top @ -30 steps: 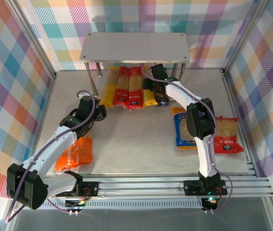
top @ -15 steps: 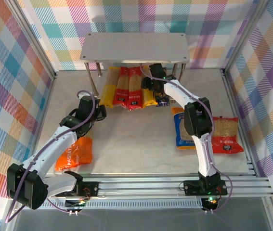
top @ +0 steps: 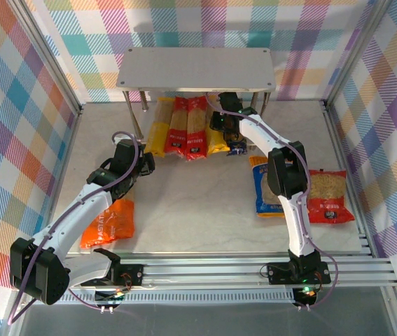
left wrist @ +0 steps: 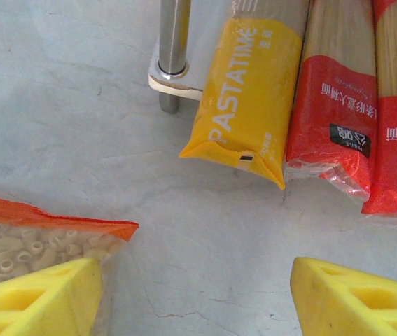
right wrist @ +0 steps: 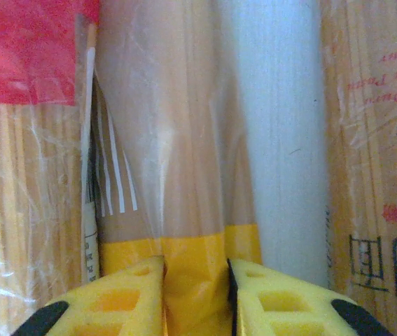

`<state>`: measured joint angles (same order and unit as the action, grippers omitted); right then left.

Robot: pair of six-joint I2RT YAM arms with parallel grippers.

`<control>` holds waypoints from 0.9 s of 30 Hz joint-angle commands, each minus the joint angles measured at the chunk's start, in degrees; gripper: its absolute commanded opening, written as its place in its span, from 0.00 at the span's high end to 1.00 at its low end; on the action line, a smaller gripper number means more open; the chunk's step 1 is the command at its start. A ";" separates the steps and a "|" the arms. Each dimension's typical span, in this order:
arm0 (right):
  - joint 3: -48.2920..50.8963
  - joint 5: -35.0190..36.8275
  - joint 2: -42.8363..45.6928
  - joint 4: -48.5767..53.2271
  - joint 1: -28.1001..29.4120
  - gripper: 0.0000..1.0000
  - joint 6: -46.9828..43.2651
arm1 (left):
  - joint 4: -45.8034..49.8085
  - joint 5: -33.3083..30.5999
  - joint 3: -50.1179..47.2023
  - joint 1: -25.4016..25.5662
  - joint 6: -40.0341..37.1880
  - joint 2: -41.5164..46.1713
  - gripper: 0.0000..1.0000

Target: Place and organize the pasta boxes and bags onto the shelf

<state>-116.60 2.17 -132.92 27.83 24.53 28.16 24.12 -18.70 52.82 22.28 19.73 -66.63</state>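
I can read PASTATIME in white on the yellow spaghetti pack (left wrist: 244, 98). At its 3 o'clock, the red spaghetti pack (left wrist: 331, 105) shows Chinese signs. Another clear-wrapped spaghetti pack (right wrist: 370, 140) shows a 4.

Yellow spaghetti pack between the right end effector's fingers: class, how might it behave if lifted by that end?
Long straight strands probably keep the yellow spaghetti pack stiff, though gripped at one end by the right end effector it may droop. Its glossy film looks slippery.
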 commanded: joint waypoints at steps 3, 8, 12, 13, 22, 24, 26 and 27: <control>3.94 1.32 -0.71 2.74 -0.41 0.89 1.09 | 1.46 -0.69 1.33 -0.66 -0.59 -0.03 0.29; 7.75 3.36 1.14 1.44 -0.36 1.00 3.83 | 1.37 -0.65 1.32 -0.66 -0.52 -0.11 0.29; 10.45 5.69 2.22 0.93 -0.36 1.00 5.98 | 1.43 -0.46 1.33 -0.66 -0.55 -0.25 0.29; 10.87 6.19 2.39 0.99 -0.36 1.00 6.30 | 1.44 -0.46 1.43 -0.66 -0.51 -0.26 0.29; 13.24 8.44 3.59 0.67 -0.37 1.00 6.88 | 1.47 -0.37 1.47 -0.66 -0.52 -0.18 0.29; 13.91 9.52 4.20 0.53 -0.45 1.00 6.48 | 1.47 -0.37 1.42 -0.67 -0.53 -0.17 0.29; 14.86 10.39 4.90 0.19 -0.53 1.00 6.13 | 1.47 -0.45 1.48 -0.66 -0.54 -0.17 0.29; 15.16 10.46 5.27 -0.06 -0.61 1.00 5.85 | 1.41 -0.38 1.45 -0.66 -0.54 -0.25 0.29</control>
<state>-104.99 8.40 -126.89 18.81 24.56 34.13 24.14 -18.70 52.82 22.28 19.73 -66.63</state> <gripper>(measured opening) 0.129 0.713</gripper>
